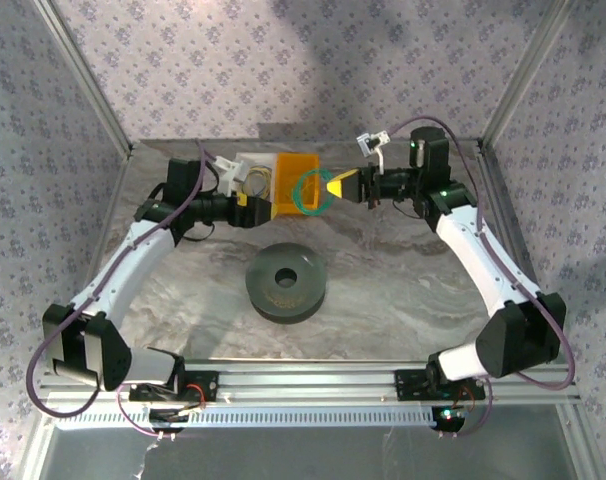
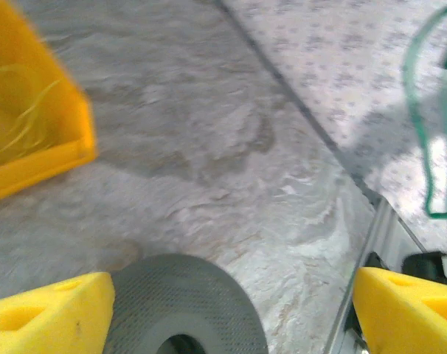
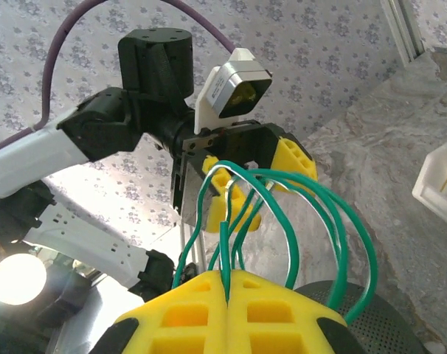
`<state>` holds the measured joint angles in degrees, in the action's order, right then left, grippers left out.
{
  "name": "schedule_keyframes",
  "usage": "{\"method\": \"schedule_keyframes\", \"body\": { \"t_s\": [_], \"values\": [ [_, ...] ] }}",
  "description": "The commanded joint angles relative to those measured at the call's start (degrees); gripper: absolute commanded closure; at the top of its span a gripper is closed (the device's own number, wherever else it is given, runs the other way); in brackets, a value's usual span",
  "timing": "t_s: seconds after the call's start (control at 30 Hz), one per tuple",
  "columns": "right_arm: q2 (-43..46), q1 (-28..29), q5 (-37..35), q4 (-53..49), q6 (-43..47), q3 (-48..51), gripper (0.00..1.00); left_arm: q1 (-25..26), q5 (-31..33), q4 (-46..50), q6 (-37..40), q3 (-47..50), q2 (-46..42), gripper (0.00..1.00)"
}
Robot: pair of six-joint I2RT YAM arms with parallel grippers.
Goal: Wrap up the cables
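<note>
Both arms were bent at the elbow and reached forward and inward, the left arm [image 1: 133, 262] rising from its base at the near left and the right arm [image 1: 475, 250] from the near right, so that their black wrists pointed at each other across the far middle. The left gripper [image 1: 261, 207] stood with its yellow fingers wide apart and faced the right gripper [image 1: 331, 187], which was close in front of it. The right gripper's two yellow fingers were pressed flat together, pinching strands of the teal-green cable [image 3: 223, 247] in the seam between them.
</note>
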<state>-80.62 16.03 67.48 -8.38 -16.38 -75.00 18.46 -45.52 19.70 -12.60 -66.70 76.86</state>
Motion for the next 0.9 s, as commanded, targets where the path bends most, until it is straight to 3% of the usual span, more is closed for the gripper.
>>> {"method": "schedule_keyframes", "body": {
  "t_s": [0.0,0.1,0.23,0.87],
  "values": [
    [1.0,0.1,2.0,2.1,-1.9,1.3,1.0,0.8,-10.1,-14.9,-5.4,3.3,-2.6,0.24],
    [1.1,0.4,2.0,2.7,-1.9,1.6,1.0,1.8,-12.7,-25.2,-10.7,6.6,-4.3,0.34],
    [1.0,0.8,1.8,3.4,-1.8,1.5,1.0,3.8,-13.4,-28.6,-11.8,7.1,-4.7,0.44],
    [1.9,2.8,1.9,2.2,-0.5,1.7,1.0,4.0,-12.6,-29.8,-11.6,6.5,-2.3,0.56]
  ]
}}
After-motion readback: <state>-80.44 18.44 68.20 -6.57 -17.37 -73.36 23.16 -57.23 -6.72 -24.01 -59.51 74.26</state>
